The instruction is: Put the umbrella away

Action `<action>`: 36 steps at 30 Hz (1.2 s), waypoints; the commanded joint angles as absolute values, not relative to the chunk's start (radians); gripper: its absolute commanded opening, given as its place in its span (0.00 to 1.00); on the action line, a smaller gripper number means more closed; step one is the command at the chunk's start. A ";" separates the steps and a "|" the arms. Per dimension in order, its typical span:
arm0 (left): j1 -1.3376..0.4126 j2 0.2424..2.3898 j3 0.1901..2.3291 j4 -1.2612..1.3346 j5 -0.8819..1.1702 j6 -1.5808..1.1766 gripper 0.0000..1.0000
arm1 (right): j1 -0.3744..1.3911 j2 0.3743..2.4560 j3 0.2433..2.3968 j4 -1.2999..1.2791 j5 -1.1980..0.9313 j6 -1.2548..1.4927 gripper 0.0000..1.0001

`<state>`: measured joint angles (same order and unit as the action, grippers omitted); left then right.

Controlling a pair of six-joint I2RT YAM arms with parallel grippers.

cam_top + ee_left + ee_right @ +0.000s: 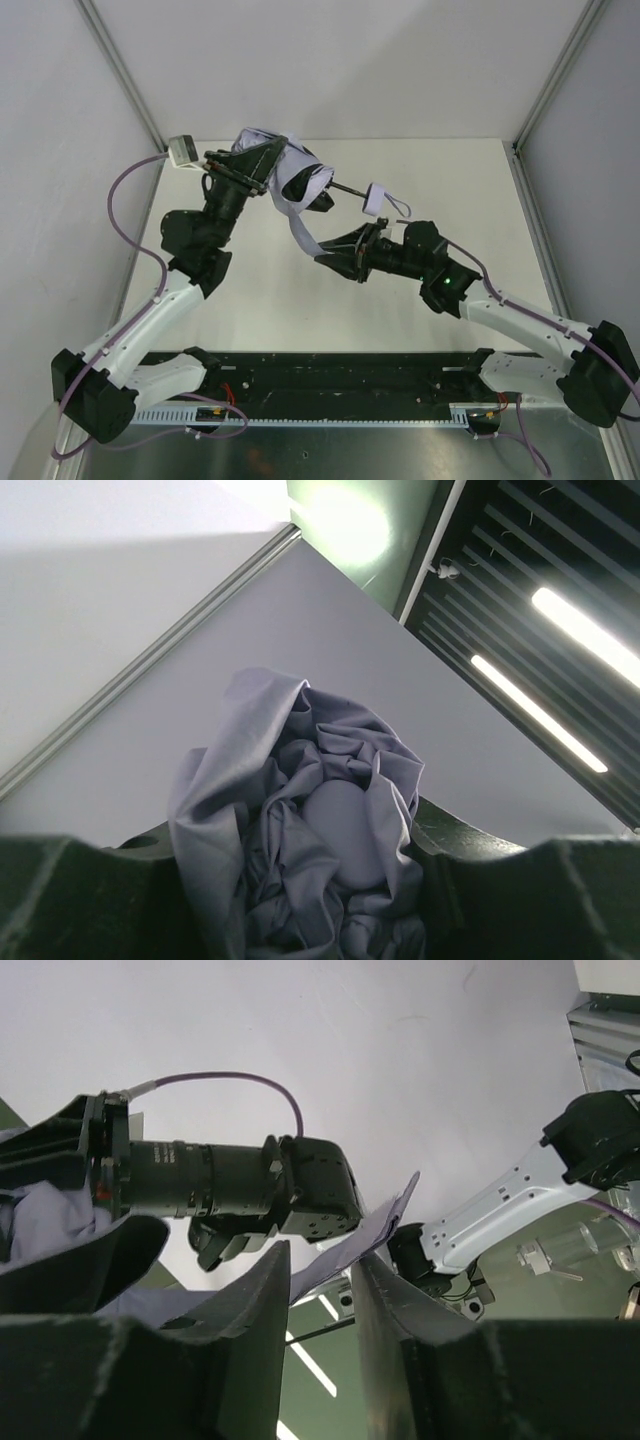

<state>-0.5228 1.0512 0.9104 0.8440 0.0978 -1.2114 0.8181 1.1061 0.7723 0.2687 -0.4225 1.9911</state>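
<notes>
Umbrella point(290, 175) is off the table, its bunched canopy clamped in the left gripper point(262, 160). The long axis runs rightward from that gripper, and the handle point(374, 197) points away from it. The right gripper point(322, 252) is near, base-side of the shaft, with its jaws narrowed about a hanging canopy flap point(290, 215). Whether it pinches the flap cannot be told.

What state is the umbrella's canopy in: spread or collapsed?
Collapsed: the umbrella shows bunched, crumpled fabric, with no stretched dome.
</notes>
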 commanded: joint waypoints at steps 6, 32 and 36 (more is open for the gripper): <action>-0.518 1.058 0.930 0.944 0.124 -1.277 0.00 | 0.830 1.213 0.771 0.444 -0.402 2.075 0.35; -0.643 1.025 0.776 0.070 0.281 -1.453 0.00 | 0.571 1.337 0.702 1.071 -0.427 1.149 0.00; -0.643 1.028 0.732 -0.049 0.262 -1.403 0.00 | 0.555 1.264 0.669 1.073 -0.449 1.113 0.00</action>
<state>-0.6392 1.0348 0.7475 0.1398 0.2401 -1.4734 0.5682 1.3544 0.6838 1.0073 -0.4286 1.2247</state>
